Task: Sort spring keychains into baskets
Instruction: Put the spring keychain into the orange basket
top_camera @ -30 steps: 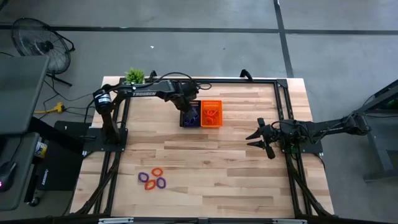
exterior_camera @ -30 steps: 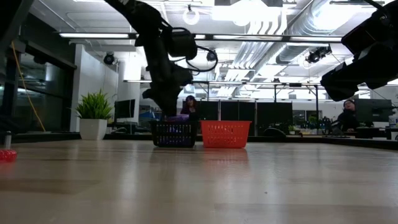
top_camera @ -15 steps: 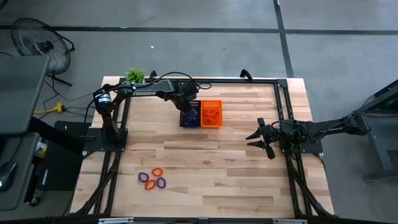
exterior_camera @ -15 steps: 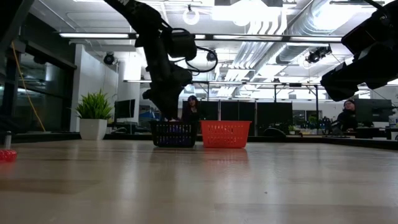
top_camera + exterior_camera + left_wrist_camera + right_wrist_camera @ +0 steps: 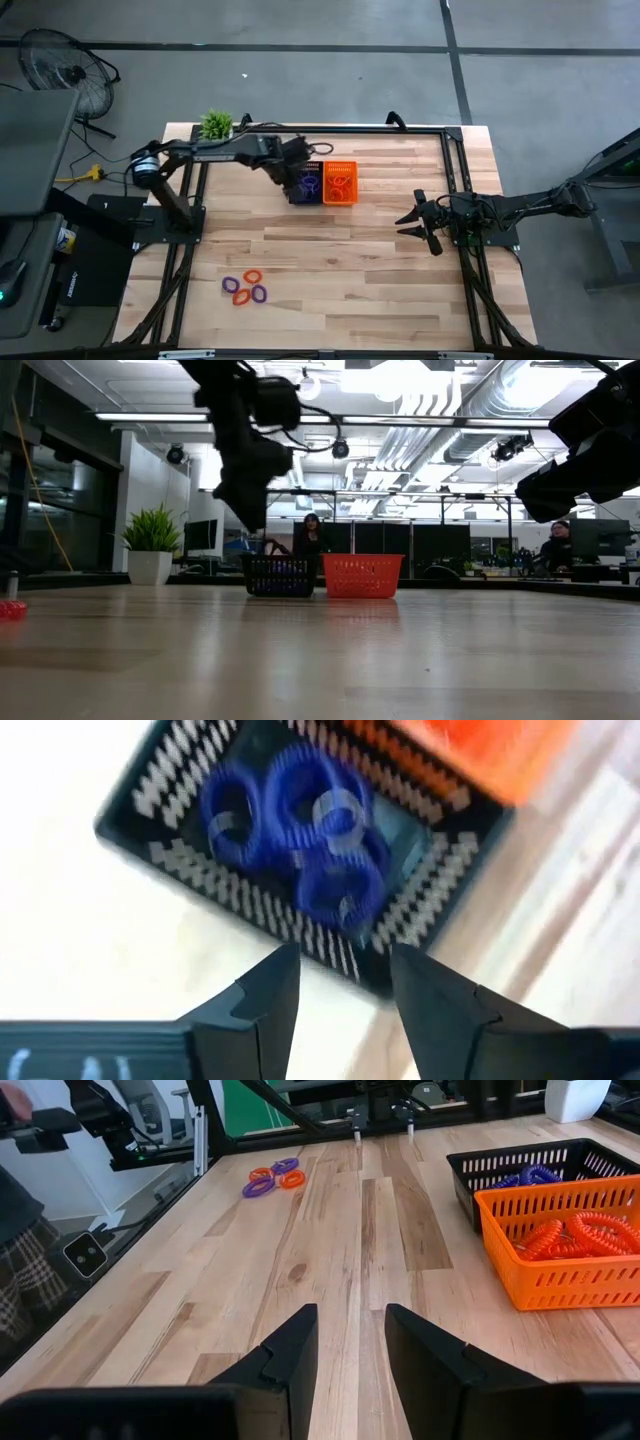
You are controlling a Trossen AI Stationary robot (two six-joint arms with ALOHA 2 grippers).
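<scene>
The black basket [image 5: 305, 184] and the orange basket [image 5: 340, 183] stand side by side on their bases at the table's far middle. Purple spring keychains [image 5: 300, 830] lie in the black one, orange-red ones [image 5: 580, 1232] in the orange one. Several more keychains [image 5: 245, 288], purple and orange-red, lie on the table near the front left. My left gripper [image 5: 340, 985] hangs open just left of the black basket and above it [image 5: 252, 515], nothing between its fingers. My right gripper [image 5: 350, 1340] waits open over the table's right side [image 5: 420, 225].
A small green potted plant [image 5: 216, 123] stands at the far left corner. A black metal frame [image 5: 400, 128] runs along the table's edges. People [image 5: 310, 535] sit in the room beyond the table. Bare wood lies between the baskets and the loose keychains.
My left gripper has risen from the black basket's top and drawn back toward the table's left edge. A purple keychain that showed under its fingers at the basket's rim a second ago has dropped into the basket.
</scene>
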